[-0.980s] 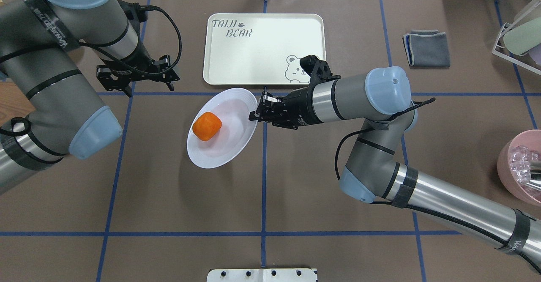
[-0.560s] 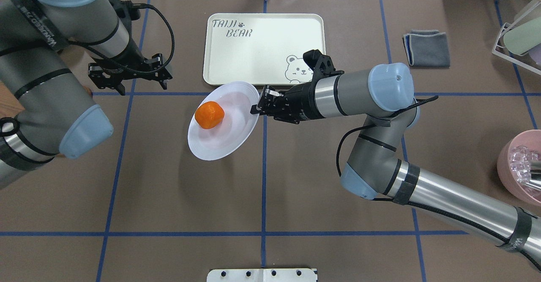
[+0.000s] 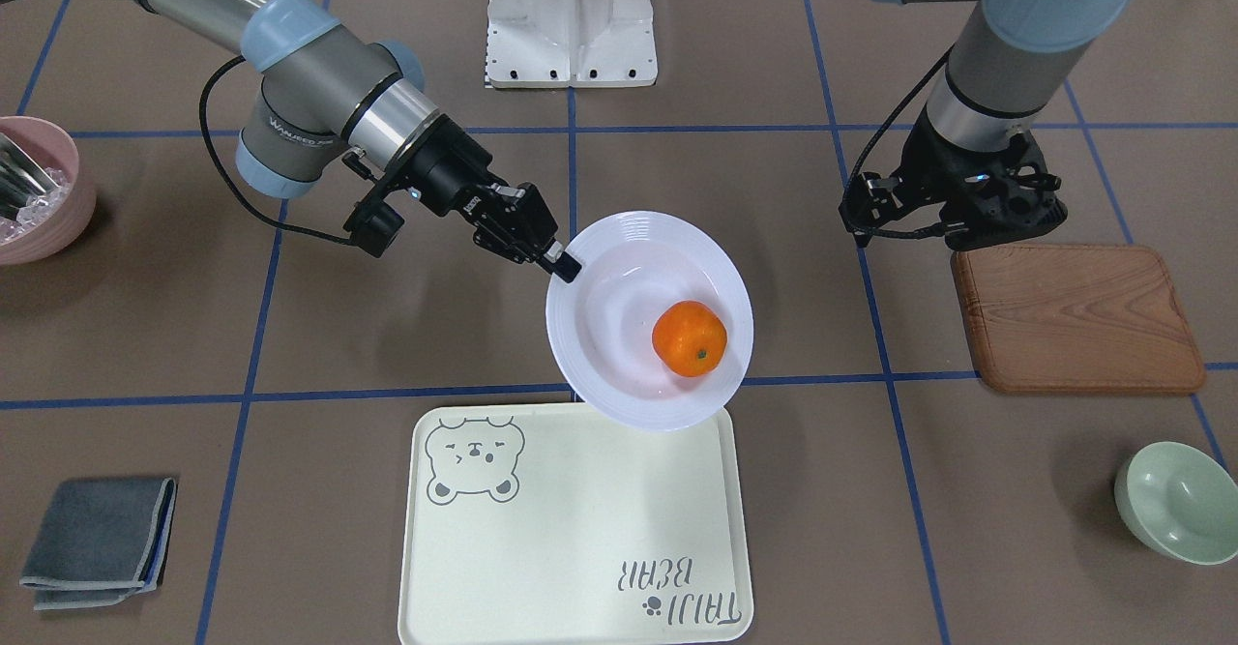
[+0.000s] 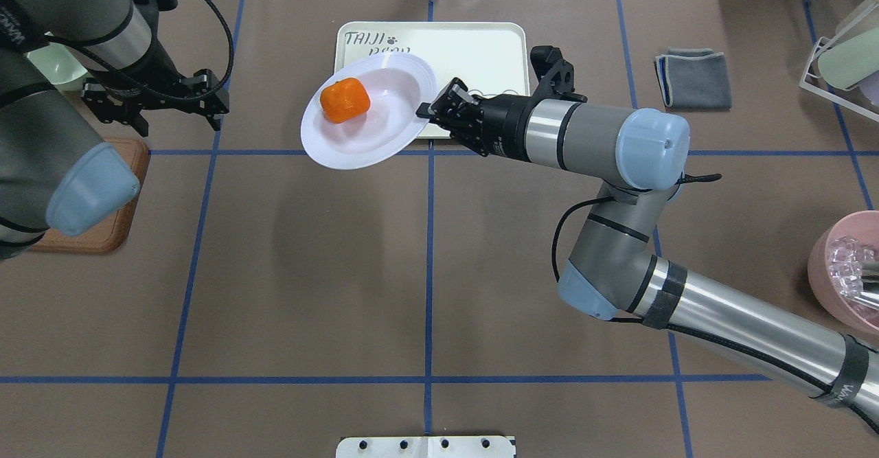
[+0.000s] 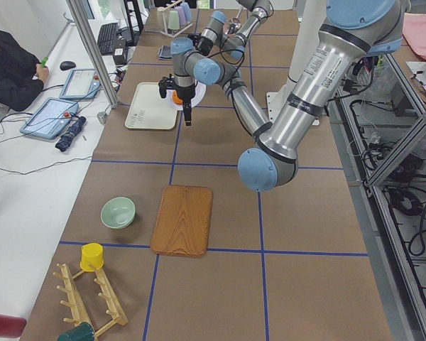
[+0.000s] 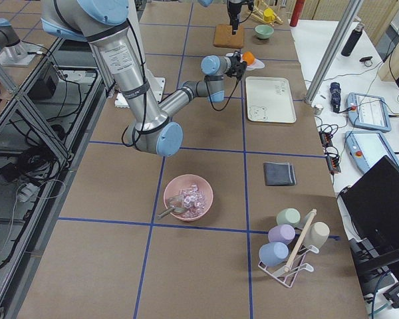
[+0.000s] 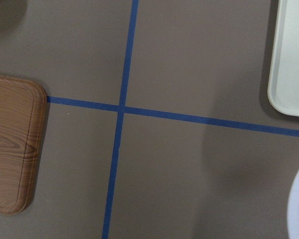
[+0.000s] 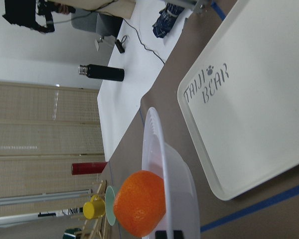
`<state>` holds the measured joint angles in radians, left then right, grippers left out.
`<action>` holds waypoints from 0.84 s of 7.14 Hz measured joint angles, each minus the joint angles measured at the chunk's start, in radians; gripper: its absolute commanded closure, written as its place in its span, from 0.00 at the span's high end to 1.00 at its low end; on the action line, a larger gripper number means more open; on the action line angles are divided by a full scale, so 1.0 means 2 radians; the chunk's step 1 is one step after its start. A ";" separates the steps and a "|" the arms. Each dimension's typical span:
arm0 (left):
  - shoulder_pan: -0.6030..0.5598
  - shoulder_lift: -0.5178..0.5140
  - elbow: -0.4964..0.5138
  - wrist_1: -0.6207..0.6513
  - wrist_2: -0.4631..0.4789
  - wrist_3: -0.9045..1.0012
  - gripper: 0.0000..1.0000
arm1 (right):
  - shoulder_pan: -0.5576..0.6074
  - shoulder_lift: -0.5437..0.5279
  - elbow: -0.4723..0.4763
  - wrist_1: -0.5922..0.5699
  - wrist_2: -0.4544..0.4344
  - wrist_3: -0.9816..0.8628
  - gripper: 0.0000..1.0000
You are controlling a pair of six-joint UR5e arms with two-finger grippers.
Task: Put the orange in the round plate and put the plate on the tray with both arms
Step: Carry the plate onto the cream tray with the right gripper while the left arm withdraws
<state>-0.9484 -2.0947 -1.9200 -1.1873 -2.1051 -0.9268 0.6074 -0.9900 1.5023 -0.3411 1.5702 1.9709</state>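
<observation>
The orange (image 4: 345, 99) lies in the white round plate (image 4: 384, 128), which is lifted off the table and tilted. My right gripper (image 4: 426, 109) is shut on the plate's right rim. The plate hangs over the near left corner of the cream tray (image 4: 474, 53). In the front-facing view the orange (image 3: 689, 337) rests in the plate (image 3: 609, 336), with the right gripper (image 3: 561, 266) on the rim and the tray (image 3: 571, 529) below. The right wrist view shows the orange (image 8: 139, 203), the plate rim (image 8: 157, 149) and the tray (image 8: 259, 124). My left gripper (image 4: 180, 127) is open and holds nothing, well left of the plate.
A brown wooden board (image 4: 103, 231) lies under the left arm. A pale-green bowl (image 3: 1175, 500) sits beyond it. At the right are a folded grey cloth (image 4: 693, 77), a pink bowl of ice (image 4: 845, 266) and a cup rack (image 4: 841, 60).
My right gripper has carried the plate with the orange away from the robot, up over the tray's near corner. The left arm has drawn back to the left, still open.
</observation>
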 measured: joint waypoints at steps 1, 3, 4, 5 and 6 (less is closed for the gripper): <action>-0.005 0.001 0.000 0.004 0.000 0.009 0.98 | 0.002 -0.004 -0.006 0.000 -0.037 0.010 0.00; -0.013 0.001 0.001 0.017 0.001 0.034 0.98 | 0.008 -0.005 -0.035 -0.001 -0.094 0.019 0.00; -0.016 0.001 0.001 0.021 0.001 0.039 0.98 | 0.012 0.001 -0.058 -0.003 -0.117 0.026 0.00; -0.017 0.002 0.001 0.023 0.001 0.041 0.98 | 0.015 0.013 -0.086 -0.006 -0.133 0.034 0.00; -0.018 0.001 0.001 0.024 0.001 0.042 0.98 | 0.017 0.030 -0.117 -0.011 -0.146 0.043 0.00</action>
<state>-0.9853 -2.0920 -1.9175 -1.1399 -2.1031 -0.8429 0.6416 -0.9302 1.2691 -0.3633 1.2782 2.0563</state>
